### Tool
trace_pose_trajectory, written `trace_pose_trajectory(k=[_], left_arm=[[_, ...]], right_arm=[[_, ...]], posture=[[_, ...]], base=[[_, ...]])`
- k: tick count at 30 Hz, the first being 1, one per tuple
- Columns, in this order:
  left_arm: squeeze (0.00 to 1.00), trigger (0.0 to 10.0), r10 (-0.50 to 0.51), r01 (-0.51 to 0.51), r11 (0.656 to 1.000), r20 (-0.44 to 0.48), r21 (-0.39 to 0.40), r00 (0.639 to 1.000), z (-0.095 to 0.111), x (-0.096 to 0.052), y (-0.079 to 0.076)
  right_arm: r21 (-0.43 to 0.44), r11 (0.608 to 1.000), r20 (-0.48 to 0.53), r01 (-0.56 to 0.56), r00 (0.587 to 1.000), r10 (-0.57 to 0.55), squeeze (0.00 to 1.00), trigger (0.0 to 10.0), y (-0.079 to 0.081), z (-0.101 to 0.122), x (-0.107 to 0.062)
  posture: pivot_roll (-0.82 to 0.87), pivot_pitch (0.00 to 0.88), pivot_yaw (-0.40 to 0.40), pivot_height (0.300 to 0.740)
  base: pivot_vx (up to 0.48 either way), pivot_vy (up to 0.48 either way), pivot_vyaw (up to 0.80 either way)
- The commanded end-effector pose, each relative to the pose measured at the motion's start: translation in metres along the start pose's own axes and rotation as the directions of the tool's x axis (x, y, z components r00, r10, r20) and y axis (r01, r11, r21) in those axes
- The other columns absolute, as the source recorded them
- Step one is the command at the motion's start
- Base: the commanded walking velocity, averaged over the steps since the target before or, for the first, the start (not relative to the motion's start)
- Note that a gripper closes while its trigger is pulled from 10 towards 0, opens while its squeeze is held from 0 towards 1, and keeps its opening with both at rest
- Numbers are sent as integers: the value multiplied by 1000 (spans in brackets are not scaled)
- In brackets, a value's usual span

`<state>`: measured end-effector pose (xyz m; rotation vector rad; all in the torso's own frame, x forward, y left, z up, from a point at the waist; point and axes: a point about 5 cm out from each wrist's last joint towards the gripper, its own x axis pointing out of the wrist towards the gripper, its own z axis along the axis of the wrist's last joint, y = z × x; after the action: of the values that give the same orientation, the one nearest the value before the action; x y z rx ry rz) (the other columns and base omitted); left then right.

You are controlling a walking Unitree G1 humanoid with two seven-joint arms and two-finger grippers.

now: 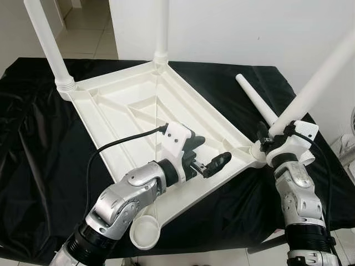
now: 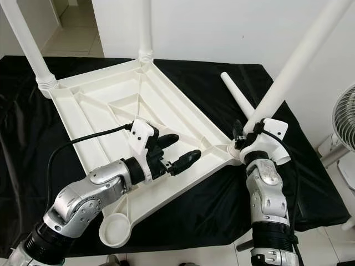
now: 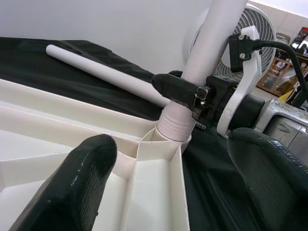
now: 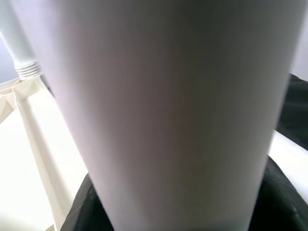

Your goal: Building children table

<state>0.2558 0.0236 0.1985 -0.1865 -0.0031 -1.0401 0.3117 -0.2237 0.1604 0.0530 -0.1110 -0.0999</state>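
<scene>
A white plastic table top [image 1: 133, 111] lies upside down on a black cloth. Two white legs [image 1: 47, 44] stand upright in its far corners. My right gripper [image 1: 272, 136] is shut on the base of a third leg [image 1: 321, 77], which leans to the right in the right corner socket [image 3: 173, 127]. A fourth leg [image 1: 255, 100] lies loose on the cloth behind it. My left gripper [image 1: 214, 149] hovers open over the table top's near right rim, fingers [image 3: 77, 183] pointing at that socket. The near corner socket [image 1: 145, 231] holds nothing.
The black cloth [image 1: 39, 149] covers the work surface and hangs over its edges. A white fan [image 2: 344, 122] stands on the floor to the right. A white wall is behind, and a tiled hallway [image 1: 89, 27] opens at the back left.
</scene>
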Motion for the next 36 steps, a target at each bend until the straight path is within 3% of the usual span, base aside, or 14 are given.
trace_pose_trajectory(k=[1,6,12,15,17,19,26,31,32,33,34,36], left_arm=[[0,10000,-134,134,991,-2,6,991,2,0,-8],[0,10000,-137,137,991,-1,4,991,1,1,-9],[0,10000,-138,138,990,0,4,990,0,1,-10],[0,10000,-139,139,990,4,1,990,0,2,-11],[0,10000,-142,142,990,7,-2,990,-1,3,-12],[0,10000,-142,142,990,7,-2,990,-1,3,-12],[0,10000,-155,155,988,11,-11,988,-2,4,-15],[0,10000,-161,161,987,11,-13,987,-3,5,-16],[0,10000,-160,160,987,11,-13,987,-3,5,-16],[0,10000,-160,160,987,11,-13,987,-3,5,-16],[0,10000,-159,159,987,11,-13,987,-3,5,-16],[0,10000,-158,158,987,11,-13,987,-3,5,-16]], right_arm=[[5,997,-254,75,965,-71,0,10000,-5,-53,-17],[8,982,-189,190,964,-185,0,10000,8,-45,-15],[23,967,-185,252,952,-244,0,10000,11,-44,-16],[23,937,-171,349,925,-340,0,10000,16,-43,-17],[27,888,-160,459,879,-449,0,10000,24,-41,-21],[27,888,-160,459,879,-449,0,10000,24,-41,-21],[5,831,-132,557,824,-552,0,10000,39,-35,-21],[24,851,-120,524,847,-518,0,10000,46,-33,-18],[32,863,-120,505,859,-498,114,10000,48,-33,-18],[32,863,-120,505,859,-498,114,10000,48,-33,-18],[63,885,-108,461,885,-454,1000,10000,51,-31,-18],[84,899,-97,430,901,-422,1000,10000,54,-29,-17]], posture=[[20,131,16,740],[18,122,6,740],[18,121,4,740],[16,114,-4,740],[10,104,-12,740],[10,104,-12,740],[-1,100,-18,740],[5,99,-20,740],[5,99,-20,740],[5,99,-20,740],[6,100,-20,740],[6,100,-20,740]], base=[[0,0,0],[0,0,0],[0,0,0],[0,0,0],[0,0,0],[0,0,0],[0,0,0],[0,0,0],[0,0,0],[0,0,0],[0,0,0],[0,0,0]])
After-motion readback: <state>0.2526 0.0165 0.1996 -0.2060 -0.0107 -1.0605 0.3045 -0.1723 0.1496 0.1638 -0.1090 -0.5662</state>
